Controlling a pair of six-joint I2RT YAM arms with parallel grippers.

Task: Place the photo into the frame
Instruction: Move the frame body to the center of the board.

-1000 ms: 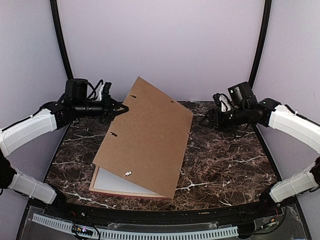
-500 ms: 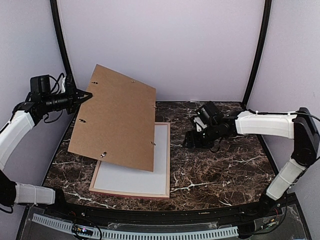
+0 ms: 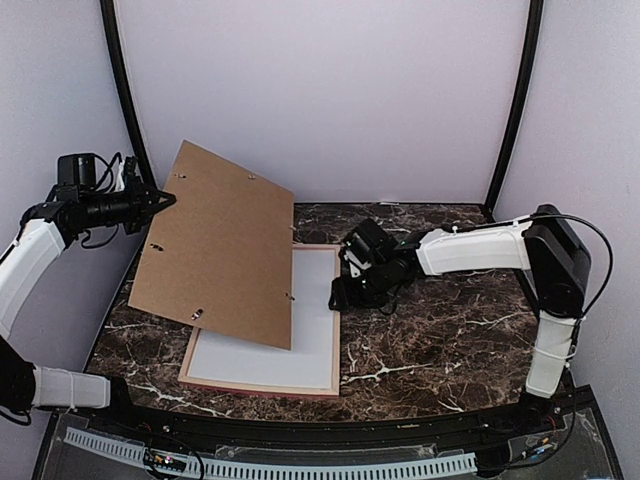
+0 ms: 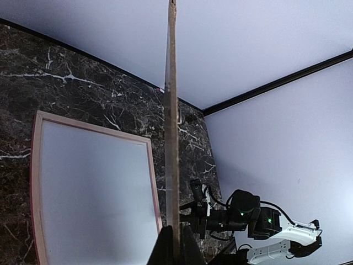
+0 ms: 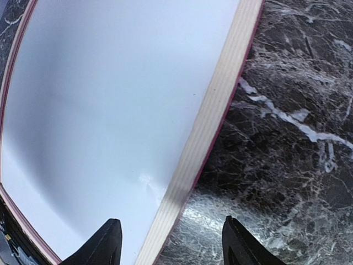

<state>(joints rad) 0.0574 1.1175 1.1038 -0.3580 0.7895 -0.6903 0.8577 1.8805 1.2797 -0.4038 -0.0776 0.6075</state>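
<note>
The pink frame (image 3: 337, 335) lies flat on the marble table, filled by a plain white sheet (image 3: 300, 330). No cat print shows in any view. My left gripper (image 3: 165, 200) is shut on the left edge of the brown backing board (image 3: 215, 245) and holds it tilted in the air over the frame's left part. The left wrist view shows the board edge-on (image 4: 172, 138) between my shut jaws (image 4: 175, 243). My right gripper (image 3: 340, 295) is open and empty, low over the frame's right rail (image 5: 215, 110), which runs between my fingertips (image 5: 172, 234).
The dark marble table (image 3: 450, 330) extends right of the frame. Purple walls enclose the back and sides, with black posts at the corners. A perforated white strip (image 3: 300, 465) runs along the near edge.
My left gripper swung the backing board left and up off the frame, uncovering the white sheet. My right arm moved from the back right down to the frame's right rail.
</note>
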